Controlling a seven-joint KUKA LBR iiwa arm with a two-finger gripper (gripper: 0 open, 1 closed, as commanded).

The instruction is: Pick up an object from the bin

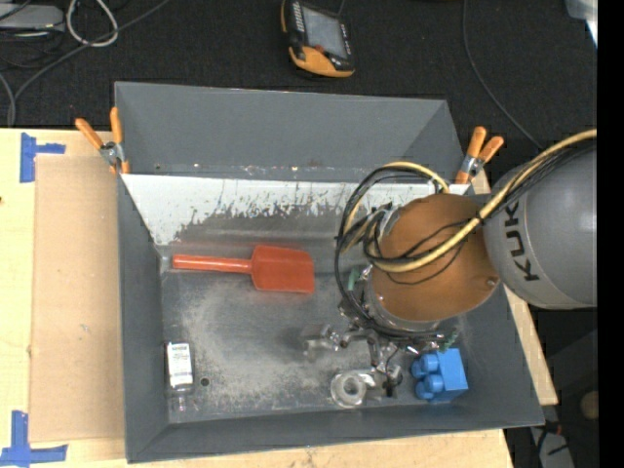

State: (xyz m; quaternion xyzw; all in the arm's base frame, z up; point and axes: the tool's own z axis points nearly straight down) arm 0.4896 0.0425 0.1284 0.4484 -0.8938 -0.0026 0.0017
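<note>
My gripper (387, 364) hangs low over the bin's front right part, under the arm's orange cover. Just in front of it, to the left, a silvery metal ring (348, 388) lies on the bin floor. A blue plastic block (440, 374) sits right beside the gripper on its right, close to the bin's right wall. A small silvery metal piece (325, 340) lies just left of the gripper. Whether the gripper touches any of them is hidden.
A red scoop (255, 267) with a long handle lies across the back of the bin floor, handle pointing left. A small clear bottle with a white label rests in the front left corner. Cables loop over the orange cover.
</note>
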